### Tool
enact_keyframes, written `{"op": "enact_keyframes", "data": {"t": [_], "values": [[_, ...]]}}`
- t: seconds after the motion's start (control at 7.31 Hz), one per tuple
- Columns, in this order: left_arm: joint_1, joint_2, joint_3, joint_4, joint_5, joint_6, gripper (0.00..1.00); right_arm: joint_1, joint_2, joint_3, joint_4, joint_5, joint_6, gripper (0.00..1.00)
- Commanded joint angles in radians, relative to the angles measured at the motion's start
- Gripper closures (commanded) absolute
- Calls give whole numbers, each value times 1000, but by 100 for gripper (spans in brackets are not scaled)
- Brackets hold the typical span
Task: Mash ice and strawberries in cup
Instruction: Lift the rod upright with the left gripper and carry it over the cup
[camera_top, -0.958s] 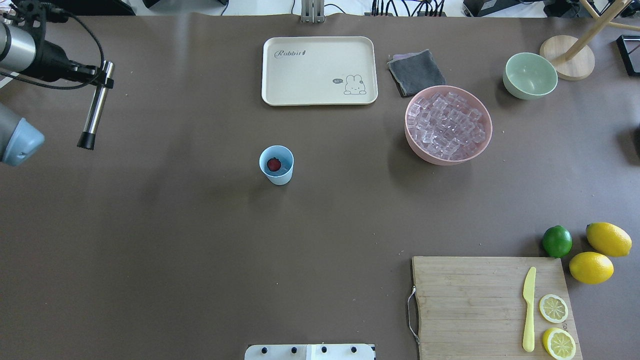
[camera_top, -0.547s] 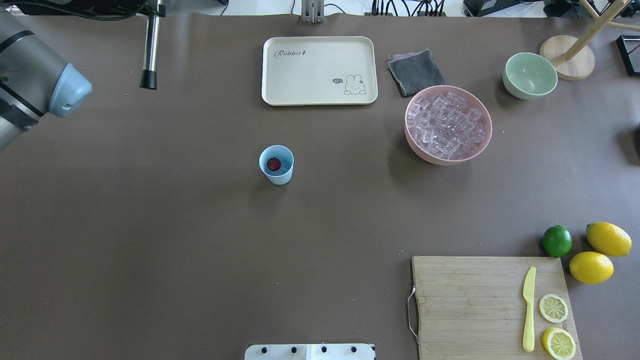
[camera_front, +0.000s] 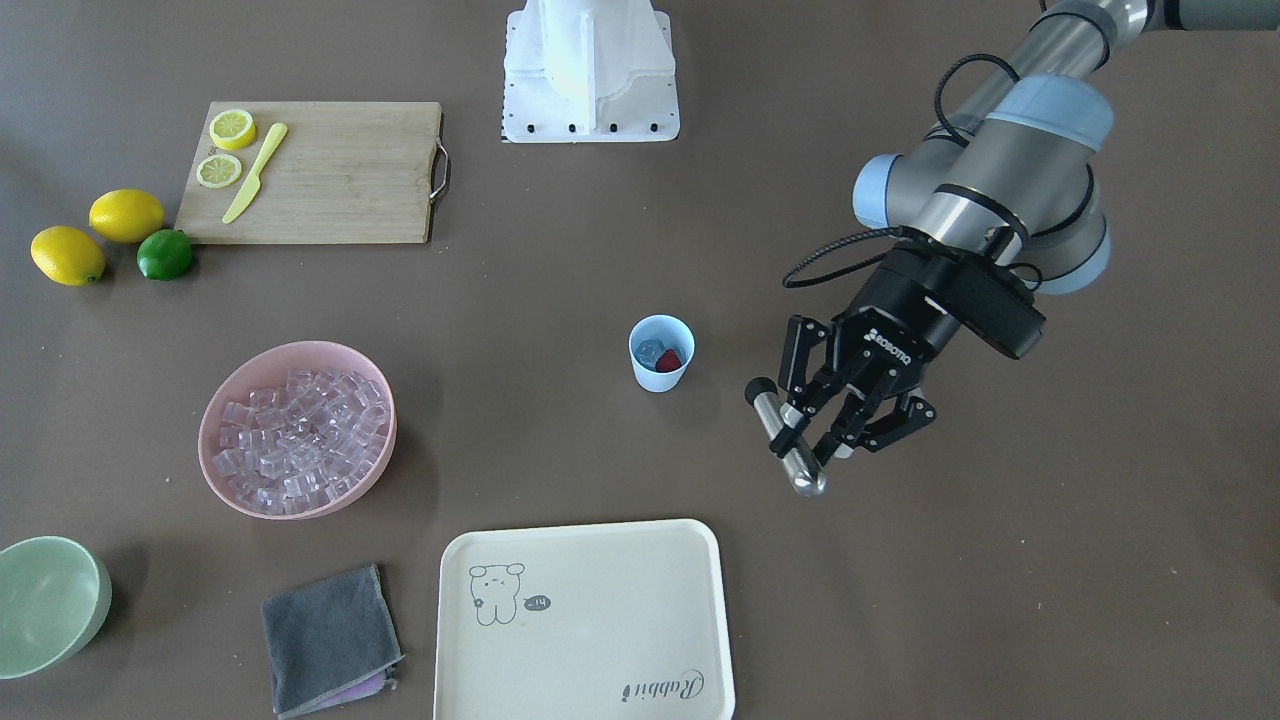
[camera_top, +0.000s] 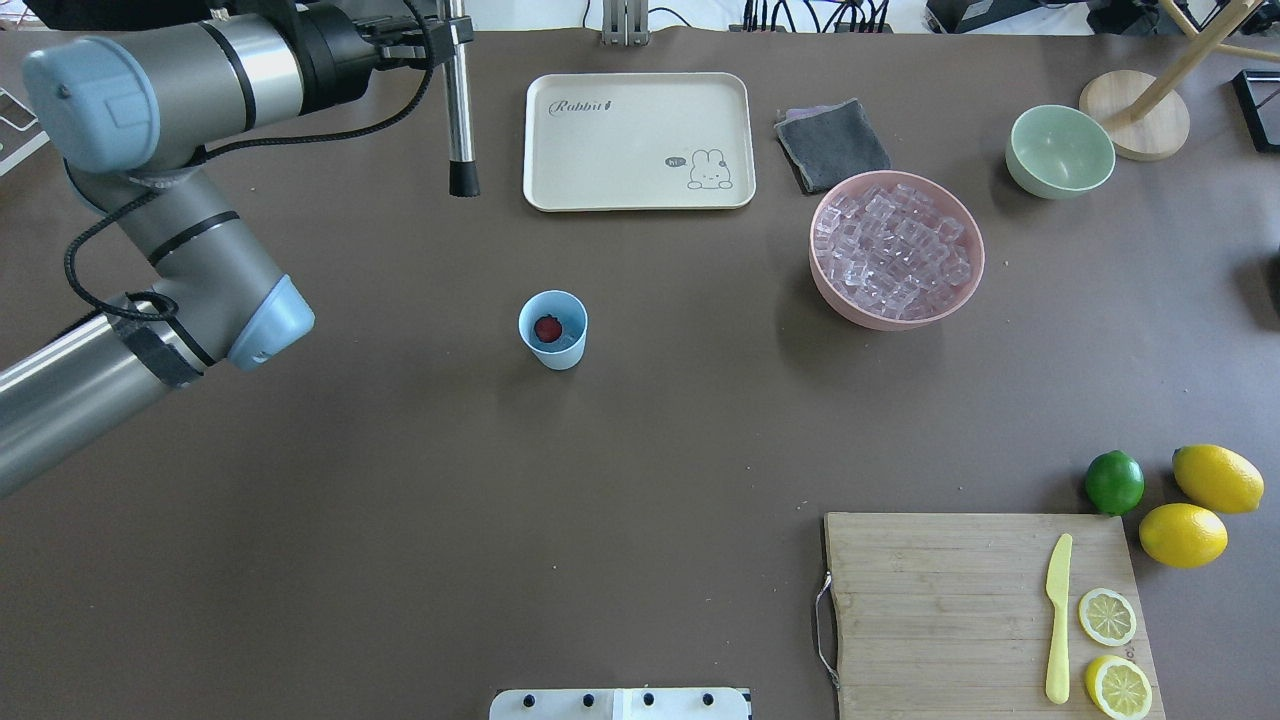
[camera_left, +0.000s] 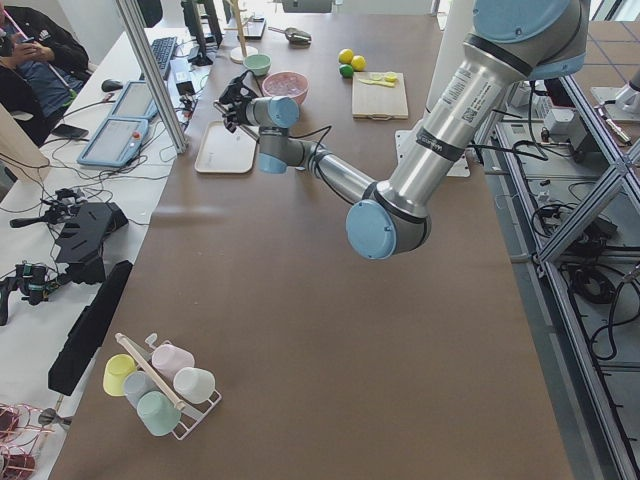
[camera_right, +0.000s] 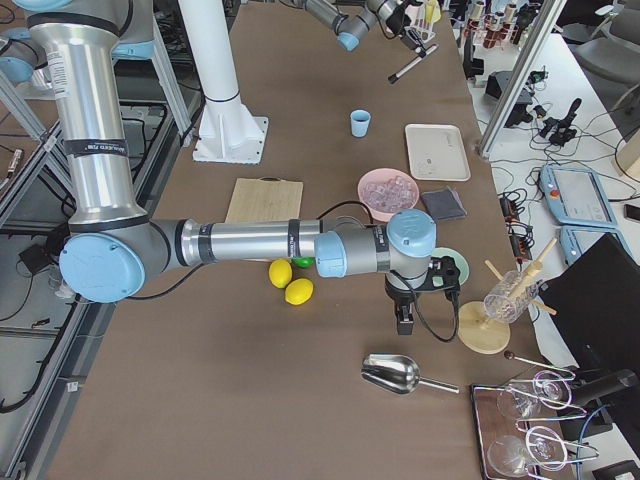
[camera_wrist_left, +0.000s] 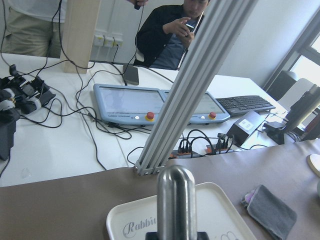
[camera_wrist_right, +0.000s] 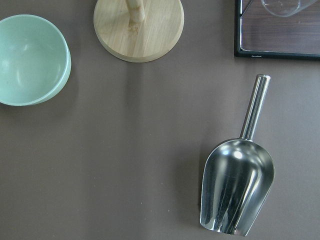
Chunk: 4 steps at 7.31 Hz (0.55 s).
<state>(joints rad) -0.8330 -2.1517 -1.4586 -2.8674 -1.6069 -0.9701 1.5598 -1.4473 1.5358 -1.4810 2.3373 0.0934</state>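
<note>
The light-blue cup (camera_top: 553, 330) stands upright mid-table, also in the front view (camera_front: 661, 352). A red strawberry (camera_top: 547, 328) and a clear ice cube (camera_front: 650, 351) lie inside it. More ice (camera_top: 895, 250) fills the pink bowl (camera_top: 830, 290). My left gripper (camera_front: 805, 440) is shut on a steel muddler (camera_top: 458, 100) with a black tip, held above the table just left of the cream tray (camera_top: 640, 195), beyond the cup and to its left. The muddler's steel end shows at the bottom centre of the left wrist view (camera_wrist_left: 176, 200). My right gripper (camera_right: 405, 318) shows only in the exterior right view; I cannot tell its state.
A grey cloth (camera_top: 832, 145), a pale green bowl (camera_top: 1060, 150) and a wooden stand (camera_top: 1135, 115) sit at the far right. A steel scoop (camera_wrist_right: 237, 192) lies under the right wrist. A cutting board (camera_top: 985, 610) with knife and lemon slices, a lime (camera_top: 1114, 482) and lemons lie near right.
My left arm has swung in from the left edge, carrying the muddler rightward along the far side to just left of the tray. The cup and its contents have not moved.
</note>
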Motion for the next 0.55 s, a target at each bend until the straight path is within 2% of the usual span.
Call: {"op": "enact_keyframes", "data": {"t": [0.0, 0.14, 0.27, 0.41], "values": [[66, 83, -68, -258, 76, 90, 100, -13, -1, 4, -11, 0, 0, 0], [101, 85, -33, -411, 84, 147, 100, -24, 4, 4, -13, 0, 0, 0], [139, 64, 28, -447, 125, 166, 100, -30, 7, 7, -18, -1, 0, 0], [199, 61, 38, -499, 183, 233, 100, -30, 5, 6, -19, -1, 0, 0]]}}
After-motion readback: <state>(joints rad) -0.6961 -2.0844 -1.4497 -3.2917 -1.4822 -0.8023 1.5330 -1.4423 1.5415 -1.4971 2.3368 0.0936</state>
